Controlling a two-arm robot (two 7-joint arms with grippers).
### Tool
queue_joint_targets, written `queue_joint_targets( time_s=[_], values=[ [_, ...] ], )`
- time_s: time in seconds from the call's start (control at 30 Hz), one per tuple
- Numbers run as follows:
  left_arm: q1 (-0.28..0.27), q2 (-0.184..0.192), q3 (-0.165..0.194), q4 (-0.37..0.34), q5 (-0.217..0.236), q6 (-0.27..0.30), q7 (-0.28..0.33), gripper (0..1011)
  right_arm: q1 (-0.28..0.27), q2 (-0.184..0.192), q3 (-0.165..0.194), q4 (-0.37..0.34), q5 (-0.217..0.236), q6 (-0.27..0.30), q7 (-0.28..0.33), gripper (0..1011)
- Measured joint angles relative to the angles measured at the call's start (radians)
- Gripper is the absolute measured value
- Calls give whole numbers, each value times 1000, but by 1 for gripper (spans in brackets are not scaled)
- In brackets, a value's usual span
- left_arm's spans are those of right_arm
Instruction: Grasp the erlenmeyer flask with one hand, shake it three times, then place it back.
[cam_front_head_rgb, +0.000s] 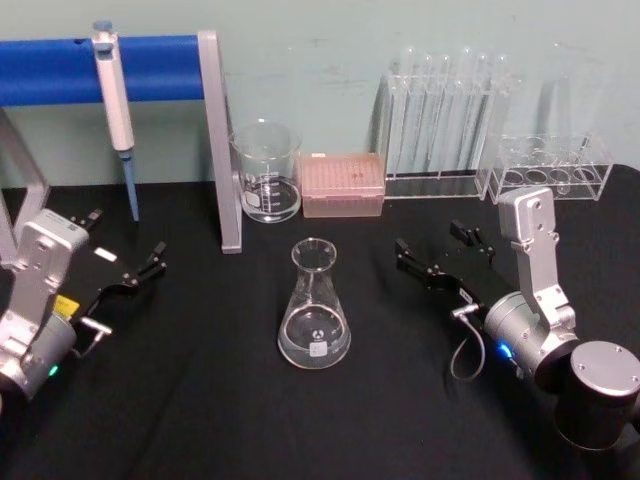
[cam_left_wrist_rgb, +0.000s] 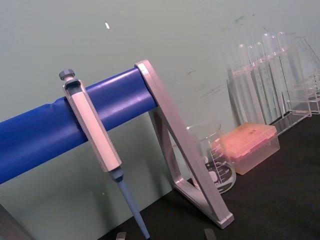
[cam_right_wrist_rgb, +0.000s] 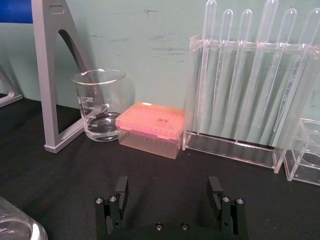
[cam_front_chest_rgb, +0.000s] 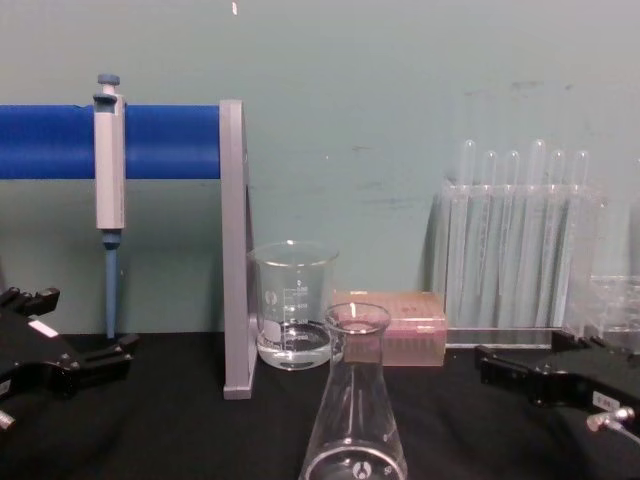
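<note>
A black table (cam_front_head_rgb: 200, 420) carries everything, with a pale green wall behind it. Along the back left runs a blue bar (cam_front_head_rgb: 60, 68) held up by a grey stand (cam_front_head_rgb: 222, 150), and a white and blue pipette (cam_front_head_rgb: 118, 110) hangs from the bar, tip down.

At the back right stands a clear rack (cam_front_head_rgb: 440, 150) of tall test tubes, with a second, lower clear rack (cam_front_head_rgb: 555, 170) just beside it on the right. A pink tip box (cam_front_head_rgb: 343, 185) sits between the tube rack and a straight-sided beaker (cam_front_head_rgb: 267, 170), which stands near the foot of the grey stand.

The right arm is held above the table at the right, its silver wrist raised. The right gripper (cam_front_head_rgb: 435, 255) points toward the middle of the table, and in the right wrist view its two fingers (cam_right_wrist_rgb: 121, 192) stand wide apart with nothing between them. The left gripper (cam_front_head_rgb: 140, 272) is held above the table at the left, well apart from the glassware; I cannot tell how its fingers stand.

The flask (cam_front_head_rgb: 314, 305) stands upright on the table in the middle, in front of the beaker and tip box, between the two grippers and touched by neither. It has a small white mark near its base.
</note>
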Motion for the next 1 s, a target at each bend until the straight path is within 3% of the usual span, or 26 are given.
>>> queue_joint_targets(
  time_s=[1.0],
  values=[
    [0,0,0,0,0,0,0,1001,0,0,0,0,0,0,0,1000]
  ],
)
